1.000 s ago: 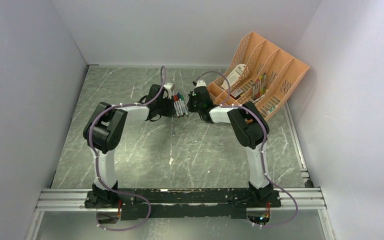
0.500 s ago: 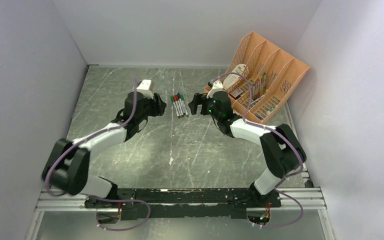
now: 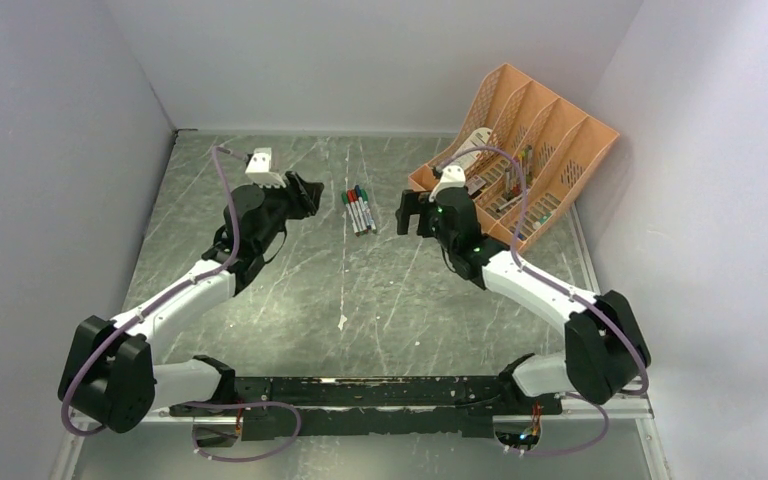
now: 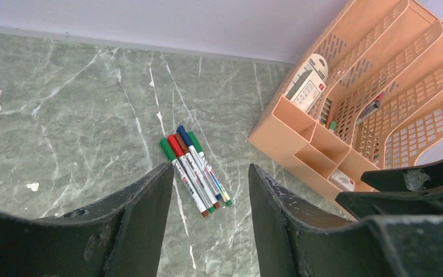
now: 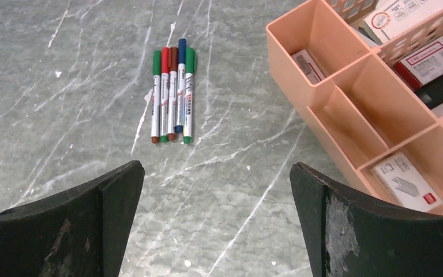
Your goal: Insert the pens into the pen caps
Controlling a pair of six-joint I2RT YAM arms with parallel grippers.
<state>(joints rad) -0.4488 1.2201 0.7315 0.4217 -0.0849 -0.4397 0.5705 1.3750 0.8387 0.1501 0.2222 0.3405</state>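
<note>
- Both arms have pulled back and outward from the middle of the grey-green marbled table [image 3: 290, 290] since a second ago.
- Orange perforated plastic organiser [image 3: 550, 140] leans at the far right corner, its front trays holding small boxes.
- Black two-finger right gripper [image 3: 412, 212] hangs just right of the pens, jaws wide, holding nothing.
- Black two-finger left gripper [image 3: 300, 192] hangs left of them, jaws partly apart, also holding nothing.
- Five thin whitish-grey pens [image 5: 172, 95] lie side by side, touching, between the grippers.
- Green, red, brown and blue pen caps [image 5: 165, 57] sit on their far ends.
</note>
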